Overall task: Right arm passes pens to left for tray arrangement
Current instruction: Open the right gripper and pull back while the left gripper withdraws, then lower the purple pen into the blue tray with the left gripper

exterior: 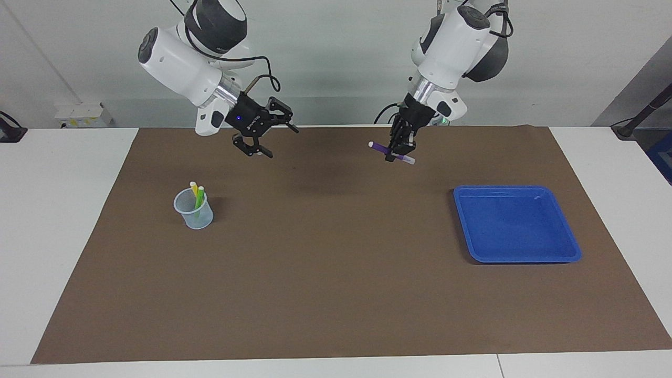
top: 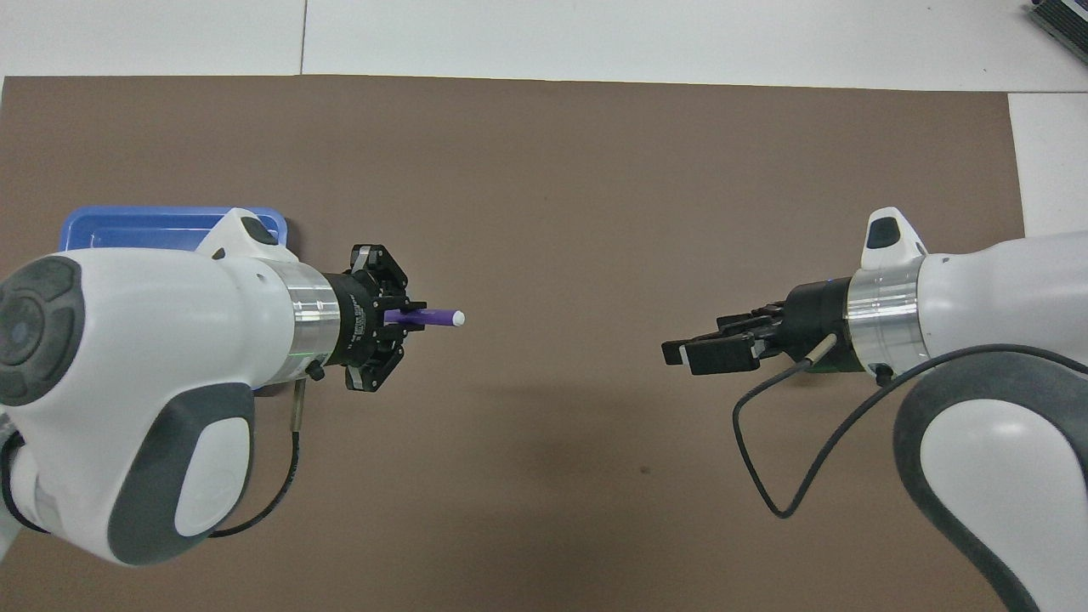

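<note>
My left gripper (exterior: 400,153) is shut on the purple pen (exterior: 379,148) and holds it crosswise in the air over the brown mat, between the blue tray (exterior: 525,258) and the table's middle. In the overhead view the left gripper (top: 399,319) shows the purple pen (top: 433,316) pointing toward the right arm. My right gripper (exterior: 281,142) is open and empty, raised over the mat. It also shows in the overhead view (top: 680,353). The yellow pen (exterior: 193,188) and green pen (exterior: 199,197) stand in a translucent cup (exterior: 194,215). The tray holds nothing.
A brown mat (exterior: 336,262) covers most of the white table. In the overhead view the tray (top: 144,225) is mostly hidden under the left arm and the cup is hidden under the right arm.
</note>
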